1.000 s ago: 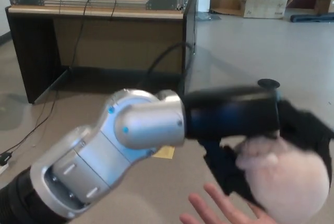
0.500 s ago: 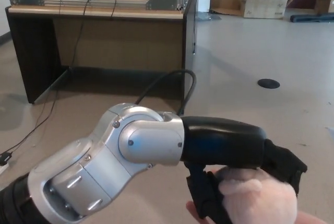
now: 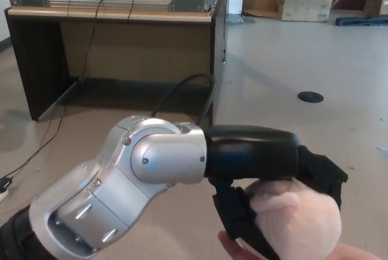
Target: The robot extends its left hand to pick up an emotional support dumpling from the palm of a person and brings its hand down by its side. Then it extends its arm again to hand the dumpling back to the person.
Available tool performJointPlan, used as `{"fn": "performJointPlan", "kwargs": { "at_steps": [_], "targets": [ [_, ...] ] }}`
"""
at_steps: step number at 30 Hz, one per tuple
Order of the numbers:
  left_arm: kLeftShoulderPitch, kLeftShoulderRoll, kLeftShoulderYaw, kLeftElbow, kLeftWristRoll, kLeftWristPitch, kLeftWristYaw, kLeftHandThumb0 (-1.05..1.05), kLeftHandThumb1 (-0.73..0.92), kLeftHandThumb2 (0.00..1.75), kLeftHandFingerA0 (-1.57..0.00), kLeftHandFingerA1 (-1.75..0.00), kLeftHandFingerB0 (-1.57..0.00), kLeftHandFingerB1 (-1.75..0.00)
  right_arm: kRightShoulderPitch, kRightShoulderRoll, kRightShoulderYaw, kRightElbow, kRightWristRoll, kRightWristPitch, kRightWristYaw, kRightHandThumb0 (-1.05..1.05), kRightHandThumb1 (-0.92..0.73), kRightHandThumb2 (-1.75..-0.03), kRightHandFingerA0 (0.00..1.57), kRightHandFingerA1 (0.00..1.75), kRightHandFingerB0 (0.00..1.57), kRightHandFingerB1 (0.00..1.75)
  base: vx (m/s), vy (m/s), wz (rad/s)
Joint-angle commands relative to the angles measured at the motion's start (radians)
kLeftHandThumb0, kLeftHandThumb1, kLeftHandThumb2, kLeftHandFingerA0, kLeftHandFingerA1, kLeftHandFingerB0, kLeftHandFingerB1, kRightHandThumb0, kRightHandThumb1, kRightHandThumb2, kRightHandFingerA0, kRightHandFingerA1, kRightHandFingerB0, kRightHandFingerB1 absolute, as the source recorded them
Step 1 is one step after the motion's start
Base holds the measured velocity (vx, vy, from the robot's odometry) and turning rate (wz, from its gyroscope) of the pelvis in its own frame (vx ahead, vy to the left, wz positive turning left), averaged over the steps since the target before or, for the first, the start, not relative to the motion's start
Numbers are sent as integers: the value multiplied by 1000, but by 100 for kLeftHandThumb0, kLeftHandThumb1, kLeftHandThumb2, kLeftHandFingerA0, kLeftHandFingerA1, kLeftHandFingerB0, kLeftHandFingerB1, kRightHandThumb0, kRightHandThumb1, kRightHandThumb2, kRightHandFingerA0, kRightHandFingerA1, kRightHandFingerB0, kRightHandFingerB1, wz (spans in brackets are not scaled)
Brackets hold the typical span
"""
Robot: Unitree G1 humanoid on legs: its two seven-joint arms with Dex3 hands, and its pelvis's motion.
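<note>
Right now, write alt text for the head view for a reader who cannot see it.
The robot's black left hand grips a fluffy pale pink plush dumpling just above a person's upturned palm at the bottom edge. Its silver and black arm crosses the frame, with a dark wooden desk and a cardboard box behind.

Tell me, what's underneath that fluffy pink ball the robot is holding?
Under the dumpling, held in the left hand, parts of a person's hand show at the bottom edge. Most of that hand is covered or out of frame, so contact can't be judged.
</note>
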Motion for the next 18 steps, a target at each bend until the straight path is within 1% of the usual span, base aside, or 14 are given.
{"fn": "performJointPlan", "kwargs": {
  "at_steps": [1, 2, 3, 4, 7, 8, 9, 10, 12, 13, 15, 16, 17, 18],
  "targets": [
    [-14, -2, 22, -5, 34, 41, -28, -45, 76, 61, -78, -136, -82, -99, -14, -19, -4, 9, -4, -12, -10, -50, -72, -62, 91, 87, 69, 48, 0, 0, 0],
    [-16, 2, 20, -5, 39, 42, -34, -46, 78, 61, -78, -132, -80, -99, -13, -19, -5, 10, -4, -12, -10, -50, -72, -62, 91, 87, 69, 48, 0, 0, 0],
    [-20, 6, 19, -5, 46, 43, -41, -46, 78, 61, -78, -132, -80, -99, -13, -20, -5, 10, -4, -13, -10, -50, -72, -62, 91, 87, 69, 48, 0, 0, 0],
    [-35, 17, 13, 1, 51, 47, -66, -49, 81, 62, -74, -131, -75, -102, -14, -20, -6, 11, -3, -13, -10, -50, -72, -62, 91, 87, 69, 48, 0, 0, 0],
    [-42, 20, 12, 4, 55, 49, -80, -49, 81, 62, -74, -131, -75, -102, -15, -20, -7, 11, -2, -13, -10, -50, -72, -62, 91, 87, 69, 48, 0, 0, 0],
    [-53, 29, 11, 7, 57, 51, -98, -50, 83, 63, -71, -127, -74, -101, -16, -21, -7, 12, -2, -13, -10, -50, -72, -62, 91, 87, 69, 48, 0, 0, 0],
    [-56, 31, 11, 8, 58, 51, -103, -50, 83, 63, -71, -127, -74, -101, -16, -21, -7, 12, -2, -13, -10, -50, -72, -62, 91, 87, 69, 48, 0, 0, 0],
    [-65, 38, 10, 11, 61, 53, -116, -52, 85, 63, -70, -125, -70, -100, -18, -20, -7, 13, -2, -13, -10, -50, -72, -62, 91, 87, 69, 48, 0, 0, 0],
    [-75, 44, 9, 14, 64, 54, -129, -52, 85, 63, -70, -125, -70, -100, -21, -19, -7, 14, -2, -12, -10, -50, -72, -62, 91, 87, 69, 48, 0, 0, 0],
    [-85, 53, 2, 19, 75, 43, -142, -104, 57, 58, 0, -11, 0, 0, -23, -15, -6, -7, -12, 34, -30, -54, -66, -61, 101, 64, 69, 40, 0, 0, 0],
    [-98, 64, -7, 25, 89, 27, -157, -104, 57, 58, 0, -11, 0, 0, -25, -10, -3, -39, -27, 104, -61, -54, -66, -61, 101, 64, 69, 40, 0, 0, 0],
    [-108, 63, -7, 38, 83, 22, -170, -83, 47, 89, 0, -8, 0, 0, -36, 0, -20, -6, 9, 83, -24, -45, -63, -60, 88, 55, 71, 45, 0, 0, 0],
    [-112, 63, -8, 42, 81, 21, -174, -83, 47, 89, 0, -8, 0, 0, -39, 3, -25, 2, 19, 78, -13, -45, -63, -60, 88, 55, 71, 45, 0, 0, 0],
    [-103, 57, -3, 49, 100, -13, -145, -44, 43, 66, -5, -34, 0, -8, -34, 11, -40, -1, 44, 59, 7, -47, -60, -59, 86, 55, 74, 46, 0, 0, 0]
  ]
}}
